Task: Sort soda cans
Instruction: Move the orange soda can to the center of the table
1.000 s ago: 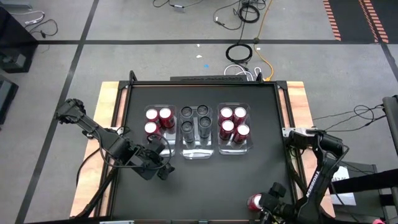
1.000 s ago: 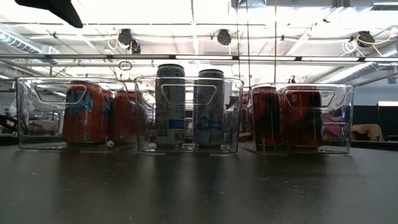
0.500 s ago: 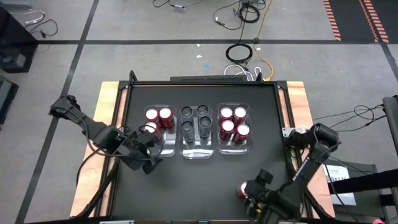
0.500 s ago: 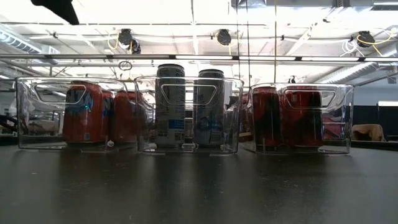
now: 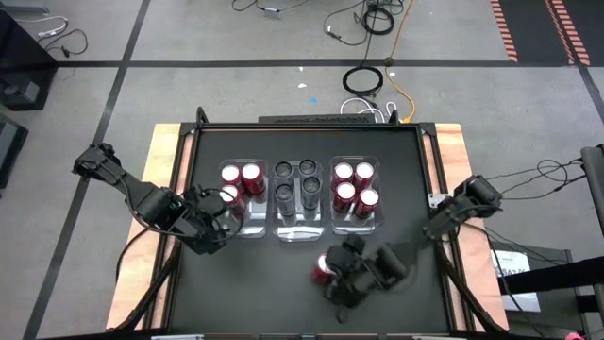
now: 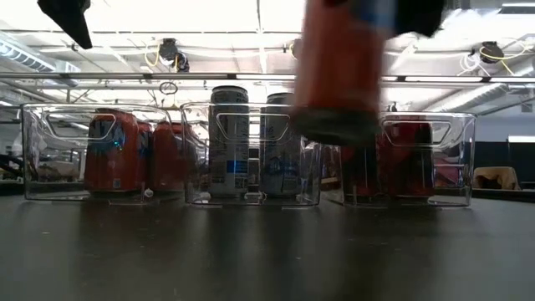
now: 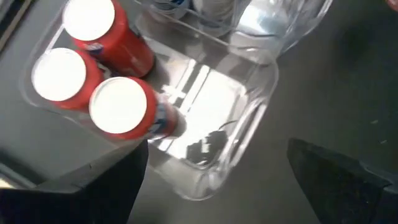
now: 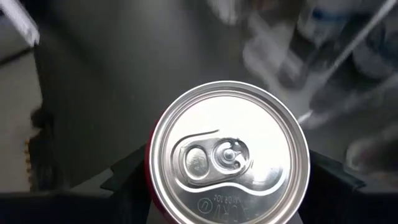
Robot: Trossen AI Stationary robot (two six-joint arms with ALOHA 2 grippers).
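Three clear bins stand in a row at mid table. The left bin (image 5: pixel 236 225) holds three red soda cans (image 7: pixel 102 81). Dark cans (image 5: pixel 297 187) fill the middle bin (image 5: pixel 297 233), and several red cans (image 5: pixel 354 187) the right bin (image 5: pixel 356 227). My right gripper (image 5: pixel 332 271) is shut on one more red can (image 8: pixel 227 155) in front of the middle and right bins. The low view shows that can (image 6: pixel 338 75) hanging in the air. My left gripper (image 7: pixel 211 180) hovers open above the left bin's empty near end, touching nothing. My right gripper pinches the red can between its two fingers (image 8: pixel 127 177), one on each side of the can's wall just below the top rim (image 8: pixel 155 186). The fingers slant down from the table's near right. The can stays upright, its bottom (image 6: pixel 338 125) clear of the table.
The table is a black mat (image 5: pixel 264 293) with wooden borders (image 5: pixel 162 161) at the left and right. Open mat lies in front of the bins. Cables lie on the floor (image 5: pixel 373 80) beyond the far edge.
My right gripper has carried the red can up from the near right corner toward the middle of the table, nearer the bins. My left gripper has drawn back a little toward the far left, from in front of the left bin to above its near end, and has rolled.
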